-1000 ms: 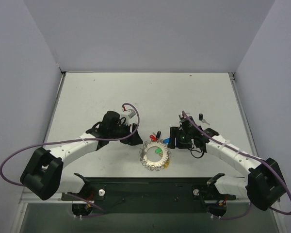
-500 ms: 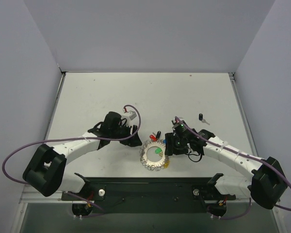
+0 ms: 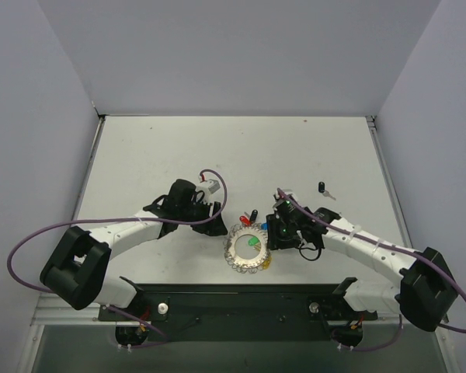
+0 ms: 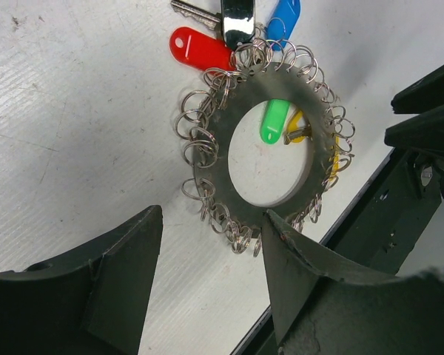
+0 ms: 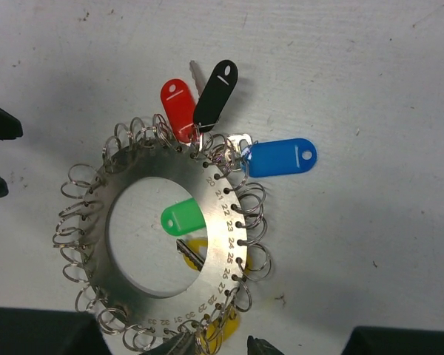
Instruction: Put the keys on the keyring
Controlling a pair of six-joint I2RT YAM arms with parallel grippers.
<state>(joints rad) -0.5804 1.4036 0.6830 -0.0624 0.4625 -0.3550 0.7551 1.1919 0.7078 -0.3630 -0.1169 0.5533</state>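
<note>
Well, most of it looks done from where I stand. The keyring point(image 5: 137, 174) lies flat on the table point(image 3: 179, 148), and at its far rim the red key point(image 5: 177, 100), the black key point(image 5: 216, 85) and the blue key point(image 5: 281, 157) fan out from the little wire loops, seemingly hooked on. Nothing here is a proper container; the nearest thing is the ring's round hole, where the green key point(image 5: 181, 217) lies with a yellow key point(image 5: 201, 244) poking out from under the plate, and whether those two are hooked on I cannot tell. A lone dark key point(image 3: 324, 189) lies well apart from the ring on the right arm's side, so I'd judge that one is left to do. The left gripper point(image 4: 211, 222) hovers just beside the ring, jaws wide and empty. The right gripper point(image 5: 222, 344) sits at the ring's rim on its own side, jaws narrow, tips either side of the loops; whether they pinch anything I cannot tell.
</note>
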